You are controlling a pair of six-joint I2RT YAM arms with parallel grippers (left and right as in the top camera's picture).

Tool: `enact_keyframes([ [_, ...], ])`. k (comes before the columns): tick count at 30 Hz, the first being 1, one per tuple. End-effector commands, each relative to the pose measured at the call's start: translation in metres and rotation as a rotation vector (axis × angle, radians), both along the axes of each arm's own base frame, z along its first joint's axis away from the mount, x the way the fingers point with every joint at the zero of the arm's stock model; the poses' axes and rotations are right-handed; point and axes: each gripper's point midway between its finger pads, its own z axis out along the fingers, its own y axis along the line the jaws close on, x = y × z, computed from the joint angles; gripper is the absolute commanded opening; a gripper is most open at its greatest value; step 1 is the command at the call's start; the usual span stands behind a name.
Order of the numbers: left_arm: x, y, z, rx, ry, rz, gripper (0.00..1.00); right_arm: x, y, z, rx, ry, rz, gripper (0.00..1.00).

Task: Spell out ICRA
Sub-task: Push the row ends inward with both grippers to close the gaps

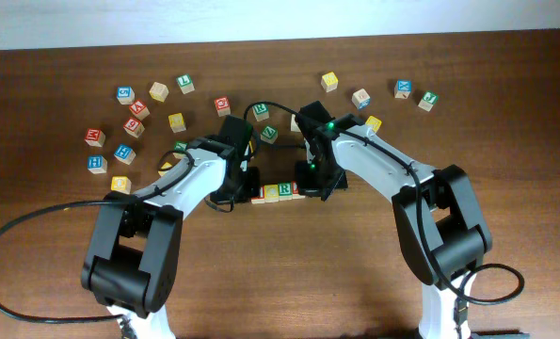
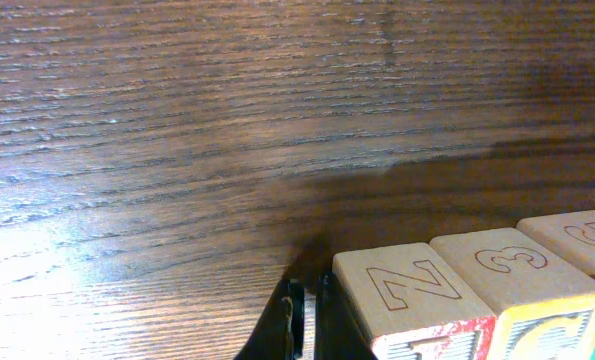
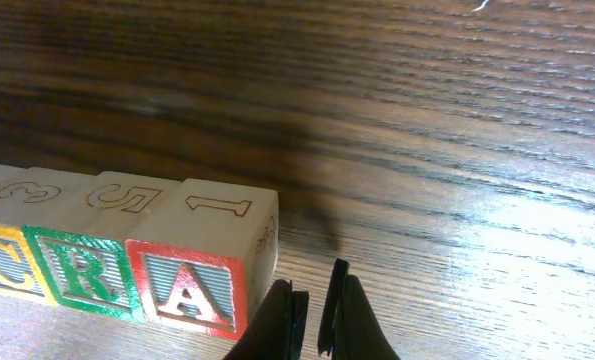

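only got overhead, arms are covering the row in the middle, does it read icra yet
Observer: The right wrist view shows the front faces of a yellow C cube, a green R cube and a red A cube, side by side in one line.
Operator: and the i
Observer: In the left wrist view the end cube before the C has Z on top. Its front face is cut off at the frame edge, so I can't read an I.
Operator: fingers holding anything
Observer: No. The right fingers are shut just beside the A cube and the left fingers are shut beside the end cube, with nothing between either pair.
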Motion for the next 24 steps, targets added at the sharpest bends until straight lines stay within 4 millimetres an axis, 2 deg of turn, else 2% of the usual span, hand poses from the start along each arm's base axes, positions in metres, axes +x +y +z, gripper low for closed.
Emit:
enact_keyframes([
  [1,-0.012,0.006,-0.017,0.044,0.047,-0.005,0.00,-0.008,0.011,-0.004,0.044,0.033,0.006,0.04],
  [18,-0.008,0.004,-0.016,0.039,0.022,-0.048,0.01,-0.012,0.011,-0.004,0.046,0.055,0.006,0.04],
  [22,-0.004,0.019,-0.012,0.078,0.033,-0.020,0.00,-0.012,0.010,-0.004,0.042,0.052,0.006,0.04],
  [24,0.000,0.034,-0.005,0.087,0.053,0.021,0.00,-0.012,0.010,-0.004,0.042,0.052,0.006,0.04],
])
